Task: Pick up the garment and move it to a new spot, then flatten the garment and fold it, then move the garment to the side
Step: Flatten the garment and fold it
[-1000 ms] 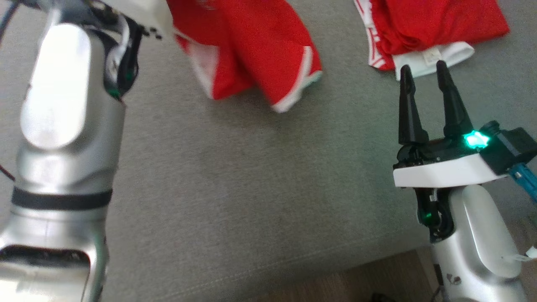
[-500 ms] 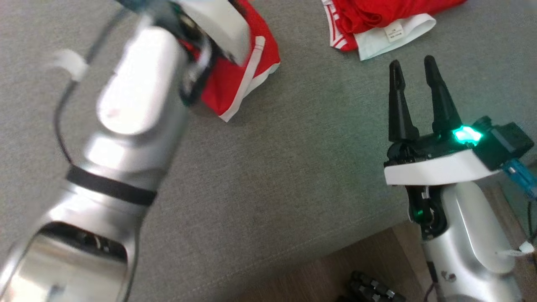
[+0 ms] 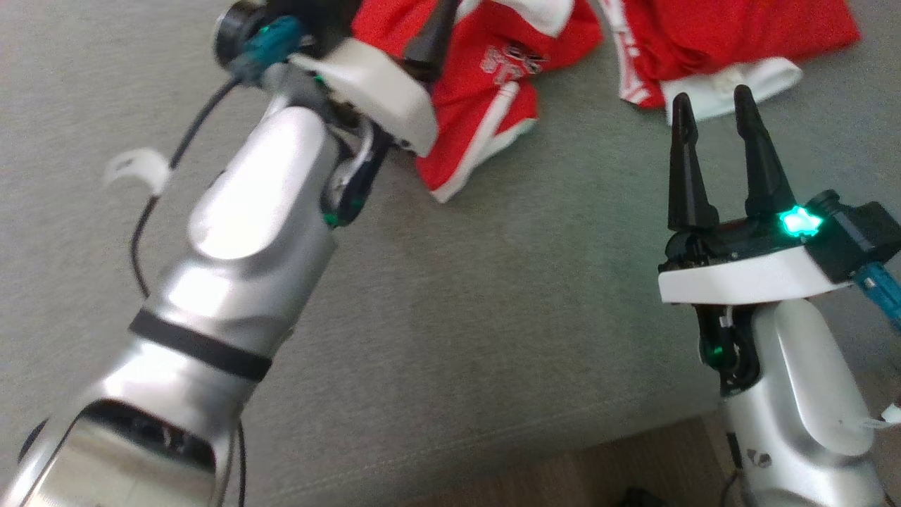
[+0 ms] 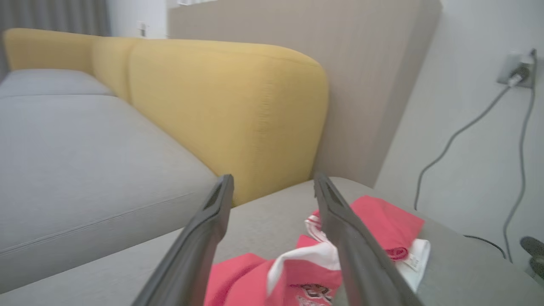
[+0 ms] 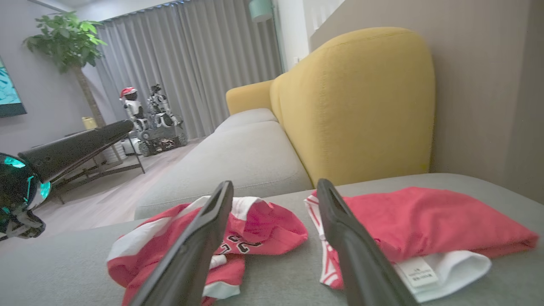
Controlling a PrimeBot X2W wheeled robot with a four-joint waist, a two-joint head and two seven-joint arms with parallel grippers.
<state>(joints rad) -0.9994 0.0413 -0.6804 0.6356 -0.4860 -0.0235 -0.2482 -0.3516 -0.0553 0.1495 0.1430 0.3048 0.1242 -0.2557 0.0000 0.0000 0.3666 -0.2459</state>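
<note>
A crumpled red jersey with white trim and a printed crest lies on the grey sofa seat. My left gripper hovers just above it, open, with nothing between its fingers; the jersey shows low between them. To the right, my right gripper stands open and empty over the seat, short of both cloths. From the right wrist the jersey sits behind the left finger of the right gripper.
A second red garment, folded with a white labelled part, lies at the back right. A yellow backrest rises behind the seat. The seat's front edge and wooden floor lie near my right arm.
The jersey that hung by my left gripper now lies crumpled on the seat, with that gripper open above it. The head camera has shifted. My right gripper keeps its open pose.
</note>
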